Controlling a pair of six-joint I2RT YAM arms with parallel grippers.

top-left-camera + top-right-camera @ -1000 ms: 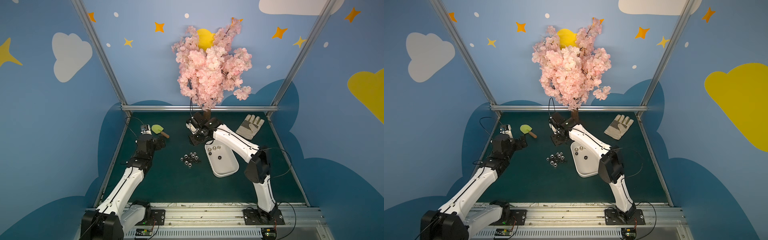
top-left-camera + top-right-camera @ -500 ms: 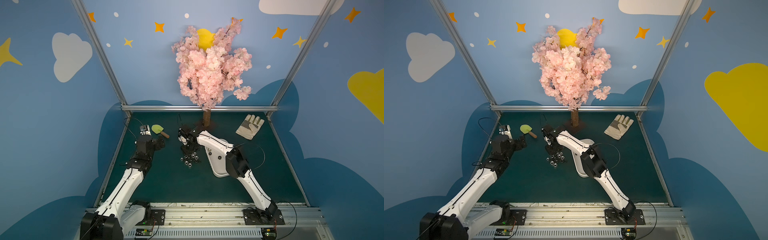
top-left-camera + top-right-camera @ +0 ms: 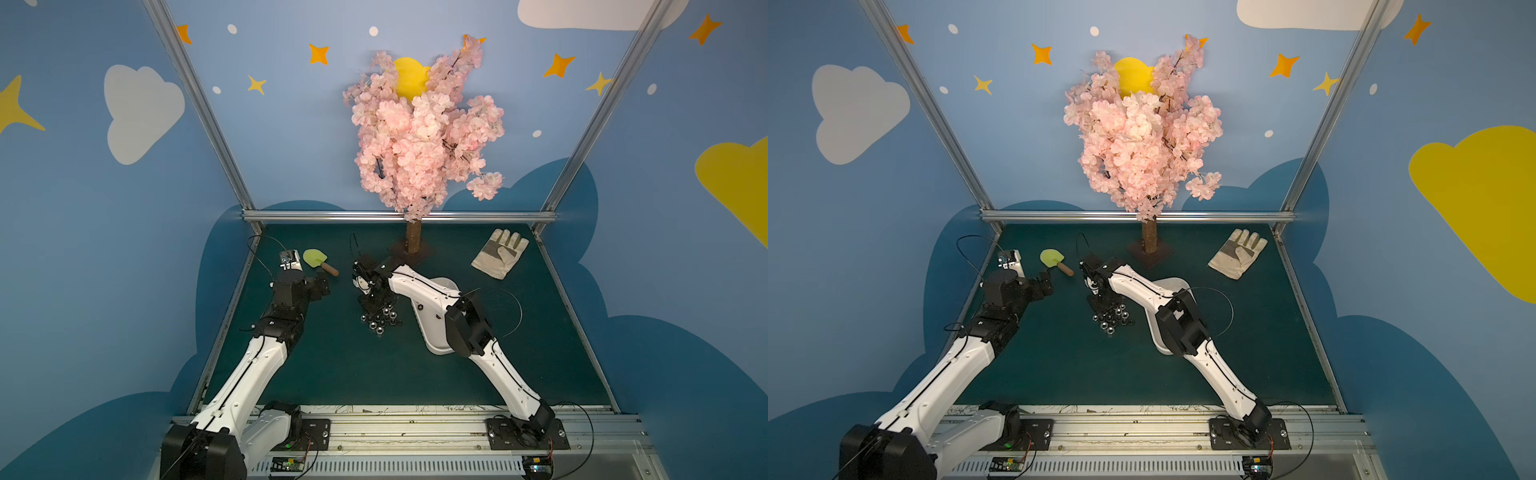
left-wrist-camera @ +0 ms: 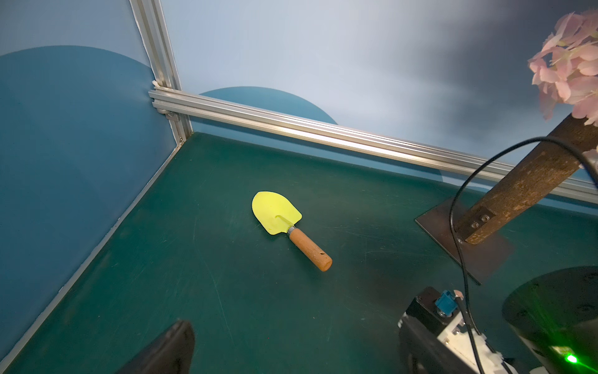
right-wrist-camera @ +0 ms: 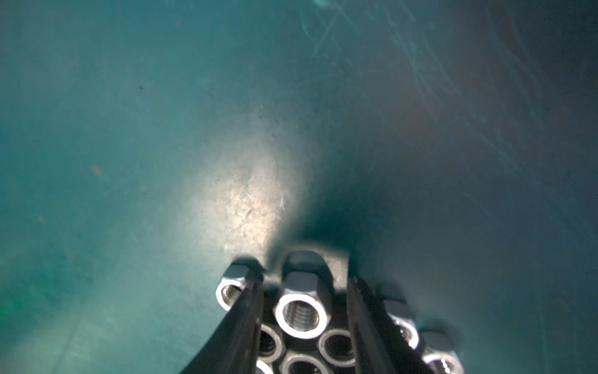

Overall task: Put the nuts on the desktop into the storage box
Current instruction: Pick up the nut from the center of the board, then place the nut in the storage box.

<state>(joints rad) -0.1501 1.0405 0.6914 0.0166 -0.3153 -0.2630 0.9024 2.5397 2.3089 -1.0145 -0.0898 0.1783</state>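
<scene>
Right claw (image 5: 304,281) sits low at the edge of the nuts (image 3: 380,320) clustered on the surface (image 3: 332,374), jaws narrow but not touching, straddling one nut (image 5: 302,312), likely to carry it alone to the box (image 3: 436,349) just beside them.

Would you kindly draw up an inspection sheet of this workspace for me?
Surface: desktop green, scuffed.
Job's things: nuts piled mid-desktop; box beside them, partly behind right arm.
Clutter: trowel, glove, tree.
Grippers: right gripper open, straddling one nut; left gripper near trowel, opening unclear.
Cables: black loops at both arms.
Surroundings: blue walls with clouds, stars; aluminium rails.
</scene>
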